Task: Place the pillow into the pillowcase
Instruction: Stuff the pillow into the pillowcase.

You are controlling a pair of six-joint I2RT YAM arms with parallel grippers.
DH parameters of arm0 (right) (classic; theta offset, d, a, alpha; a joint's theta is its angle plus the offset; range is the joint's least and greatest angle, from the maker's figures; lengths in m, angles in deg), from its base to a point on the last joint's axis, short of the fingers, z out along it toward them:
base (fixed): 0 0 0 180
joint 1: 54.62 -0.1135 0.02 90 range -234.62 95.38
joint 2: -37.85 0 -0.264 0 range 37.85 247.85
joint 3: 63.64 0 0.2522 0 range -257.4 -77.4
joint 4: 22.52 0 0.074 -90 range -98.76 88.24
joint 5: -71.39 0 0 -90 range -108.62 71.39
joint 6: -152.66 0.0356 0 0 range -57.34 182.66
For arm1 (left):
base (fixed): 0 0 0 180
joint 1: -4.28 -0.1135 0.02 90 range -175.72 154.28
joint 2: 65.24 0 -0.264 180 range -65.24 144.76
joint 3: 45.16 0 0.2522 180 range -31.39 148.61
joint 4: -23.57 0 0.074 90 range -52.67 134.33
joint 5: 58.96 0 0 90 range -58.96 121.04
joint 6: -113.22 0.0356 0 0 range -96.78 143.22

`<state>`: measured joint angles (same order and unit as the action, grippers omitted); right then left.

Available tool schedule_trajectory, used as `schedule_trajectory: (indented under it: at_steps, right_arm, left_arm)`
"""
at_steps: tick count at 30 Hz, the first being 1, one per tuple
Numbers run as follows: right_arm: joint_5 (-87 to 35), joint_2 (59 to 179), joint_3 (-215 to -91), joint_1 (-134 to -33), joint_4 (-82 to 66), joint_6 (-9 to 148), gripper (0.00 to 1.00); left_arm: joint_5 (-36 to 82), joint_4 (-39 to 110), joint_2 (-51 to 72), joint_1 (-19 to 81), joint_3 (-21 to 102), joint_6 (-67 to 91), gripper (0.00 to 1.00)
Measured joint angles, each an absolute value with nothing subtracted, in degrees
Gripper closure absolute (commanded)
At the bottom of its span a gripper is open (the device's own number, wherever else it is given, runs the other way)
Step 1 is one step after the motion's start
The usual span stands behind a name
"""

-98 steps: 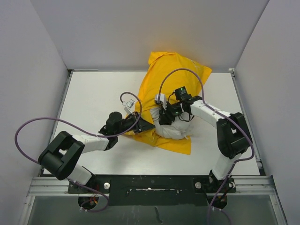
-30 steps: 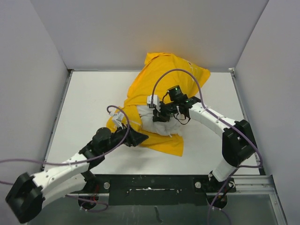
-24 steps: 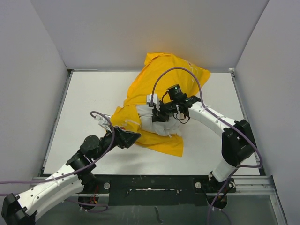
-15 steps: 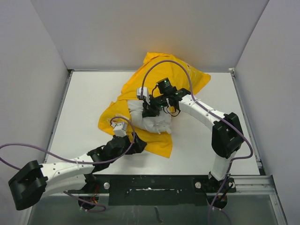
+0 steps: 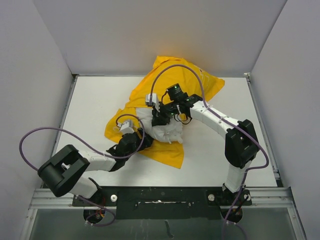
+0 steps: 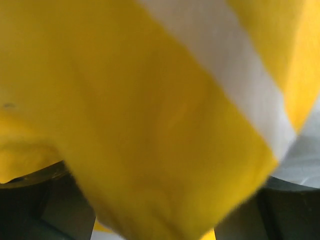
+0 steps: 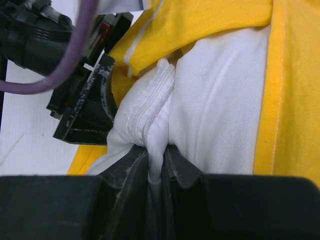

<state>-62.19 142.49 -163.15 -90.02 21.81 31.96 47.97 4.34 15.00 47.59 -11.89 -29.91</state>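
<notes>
The yellow pillowcase (image 5: 187,85) lies crumpled from the table's middle to the back wall. The white pillow (image 5: 167,131) sticks out of its near end, the rest covered by yellow cloth. My right gripper (image 5: 158,119) is shut on a pinched fold of the pillow (image 7: 220,100), with the fold squeezed between its jaws (image 7: 156,167). My left gripper (image 5: 134,139) sits low at the pillowcase's near-left edge. Its wrist view is filled with blurred yellow pillowcase (image 6: 150,100). The dark jaws stand wide apart there, with cloth hanging loose between them (image 6: 162,205).
Grey walls (image 5: 160,35) close in the white table (image 5: 95,105) at the back and on both sides. Purple cables loop over both arms. In the right wrist view the left gripper (image 7: 82,112) lies close by, to the left of the pillow.
The right gripper dragged pillow and pillowcase a little to the left. The left arm pulled back toward the near edge, then came forward to the pillowcase's near-left edge with its jaws wider.
</notes>
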Motion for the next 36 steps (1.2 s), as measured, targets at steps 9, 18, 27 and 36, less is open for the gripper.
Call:
schedule_trajectory:
  at_steps: [9,18,27,36]
  right_arm:
    - [-60.72,142.31,-163.42,-90.04,22.16,32.6,0.98]
    - [-48.79,142.56,-168.77,-90.81,24.67,31.29,1.0]
    - [-38.8,147.08,-172.94,-92.58,22.05,30.41,1.0]
    - [-52.59,147.39,-162.89,-93.15,17.96,28.38,0.59]
  left_arm:
    - [40.56,-11.68,25.67,44.68,-10.71,-31.83,1.0]
    - [20.19,-16.34,21.56,40.88,-12.04,-30.58,1.0]
    - [0.67,-6.94,2.44,40.79,-9.59,-32.18,1.0]
    - [-1.21,-0.14,-2.88,40.7,-12.17,-33.8,1.0]
